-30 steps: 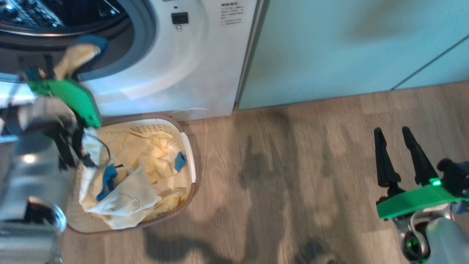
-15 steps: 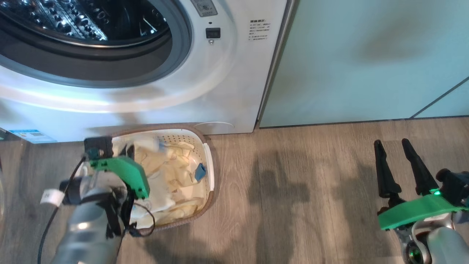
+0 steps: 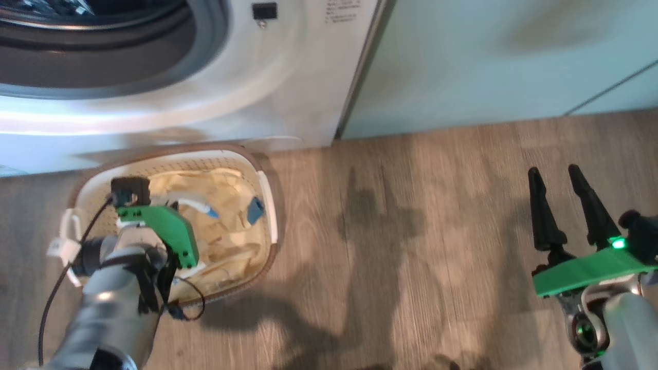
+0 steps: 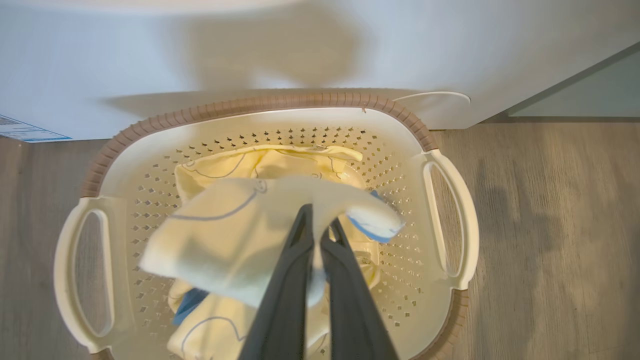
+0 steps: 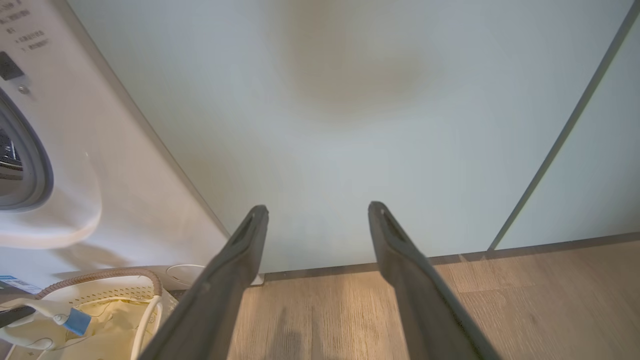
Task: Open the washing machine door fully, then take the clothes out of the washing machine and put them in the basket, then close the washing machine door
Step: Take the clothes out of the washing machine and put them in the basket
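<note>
Over the basket [image 4: 250, 106] the left fingers [image 4: 286, 290] clamp a yellow garment [image 4: 225, 240], the right fingers [image 3: 544, 221] gape well right of it, and the sticker [image 4: 25, 131] on the washer [image 4: 450, 45] behind it is illegible.

Pale green cabinet front [image 5: 350, 125] is standing straight ahead of the right gripper [image 5: 318, 208], with a dark seam [image 5: 565, 135] running down it to the gripper's right. Wood-look floor [image 5: 525, 300] is lying beneath the gripper and meeting the cabinet at a dark base strip [image 5: 450, 257]. Soft shadows [image 3: 380, 226] are falling on the floor to the gripper's left.

wood-look plank floor [image 3: 437, 231], pale green cabinets [image 3: 488, 61], soft shadows
</note>
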Tool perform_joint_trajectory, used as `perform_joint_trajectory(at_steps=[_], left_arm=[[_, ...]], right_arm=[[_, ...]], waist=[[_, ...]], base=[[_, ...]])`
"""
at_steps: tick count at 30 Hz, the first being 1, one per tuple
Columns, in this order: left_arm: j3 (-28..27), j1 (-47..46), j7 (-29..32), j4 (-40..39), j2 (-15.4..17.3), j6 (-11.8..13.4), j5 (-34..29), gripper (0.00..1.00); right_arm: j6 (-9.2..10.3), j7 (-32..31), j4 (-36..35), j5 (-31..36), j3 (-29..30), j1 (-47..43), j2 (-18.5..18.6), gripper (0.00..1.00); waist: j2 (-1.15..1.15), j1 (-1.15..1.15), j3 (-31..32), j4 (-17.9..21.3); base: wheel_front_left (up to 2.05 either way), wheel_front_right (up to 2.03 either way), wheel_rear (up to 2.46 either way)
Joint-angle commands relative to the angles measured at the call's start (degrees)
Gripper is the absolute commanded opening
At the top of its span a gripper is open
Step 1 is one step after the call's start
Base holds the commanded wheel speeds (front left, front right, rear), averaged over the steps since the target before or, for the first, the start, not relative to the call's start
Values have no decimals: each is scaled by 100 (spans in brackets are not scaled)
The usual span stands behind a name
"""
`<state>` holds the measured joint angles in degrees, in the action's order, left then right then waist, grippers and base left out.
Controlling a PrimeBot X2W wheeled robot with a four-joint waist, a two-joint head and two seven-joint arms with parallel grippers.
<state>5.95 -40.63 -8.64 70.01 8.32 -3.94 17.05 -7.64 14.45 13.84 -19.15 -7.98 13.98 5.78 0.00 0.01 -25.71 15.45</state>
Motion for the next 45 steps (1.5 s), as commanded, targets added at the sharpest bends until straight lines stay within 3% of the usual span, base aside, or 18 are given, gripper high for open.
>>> perform_joint_trajectory(at_steps=[1, 13, 21, 22, 23, 24, 26, 37, 45], left_arm=[[-86, -162, 8, -3, 207, -22, -13, 0], [-16, -533, 416, 327, 461, 76, 21, 0], [-122, -459, 600, 378, 590, 115, 212, 0], [-121, -438, 602, 380, 582, 111, 224, 7], [-122, -419, 595, 382, 569, 106, 240, 30], [-121, -396, 578, 384, 555, 101, 253, 45], [-136, -340, 467, 386, 517, 70, 299, 100], [-104, -112, -313, 391, 372, -143, 428, 100], [-221, 97, -627, 59, 500, -282, 598, 100]], right_arm=[[15, 55, -184, -23, -96, 125, 60, 100], [15, 55, -259, -32, -194, 522, -59, 100], [15, 55, -249, -18, -130, 616, -128, 100], [15, 55, -235, -14, -122, 624, -132, 100], [15, 55, -228, -12, -113, 635, -134, 100], [15, 55, -221, -10, -107, 642, -137, 100], [15, 55, -207, -1, -96, 638, -133, 100], [15, 55, -103, 15, -85, 356, -26, 100], [15, 55, -53, 22, 1, -17, 113, 100]], waist=[[0, -1, -294, 180], [0, -1, -1213, 549], [0, -1, -1366, 572], [0, -1, -1349, 557], [0, -1, -1324, 540], [0, -1, -1287, 525], [0, -1, -1186, 477], [0, -1, -191, 90], [0, -1, 644, -238]], base=[[0, 0, 0], [0, 0, 0], [0, 0, 0], [0, 0, 0], [0, 0, 0], [0, 0, 0], [0, 0, 0], [0, 0, 0], [0, 0, 0]])
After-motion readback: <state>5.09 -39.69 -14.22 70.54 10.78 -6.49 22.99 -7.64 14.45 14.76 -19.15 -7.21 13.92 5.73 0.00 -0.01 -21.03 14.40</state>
